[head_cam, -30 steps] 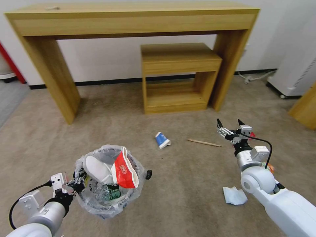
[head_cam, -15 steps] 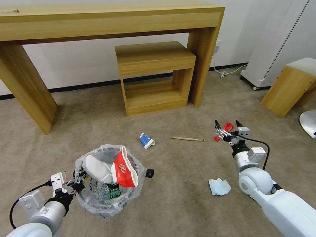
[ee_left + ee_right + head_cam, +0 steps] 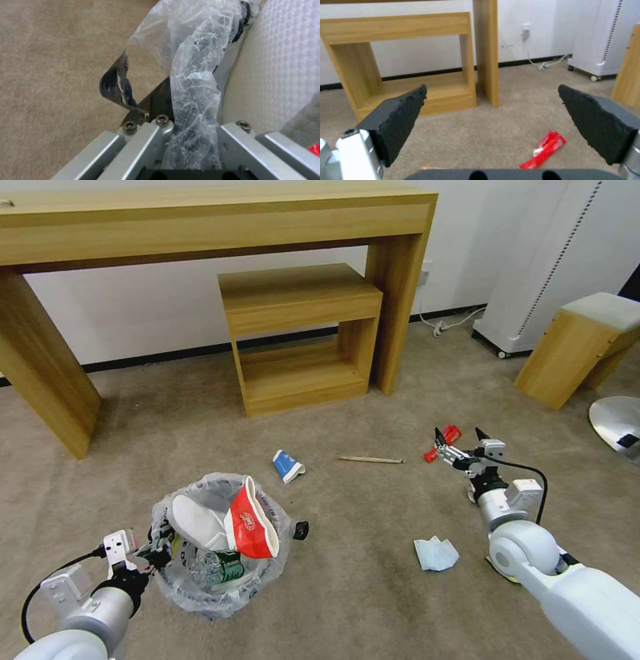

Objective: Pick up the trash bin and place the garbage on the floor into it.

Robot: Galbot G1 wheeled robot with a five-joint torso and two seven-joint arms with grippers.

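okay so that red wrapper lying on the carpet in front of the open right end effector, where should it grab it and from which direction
Grip the red wrapper across its narrow middle, coming straight down from above. It lies flat on the floor, long and thin, so only its short width fits between the fingers. The right end effector is open with the wrapper just beyond it.

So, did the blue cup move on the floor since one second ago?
No. The blue cup lies just as far left of the wooden stick; only the camera turned.
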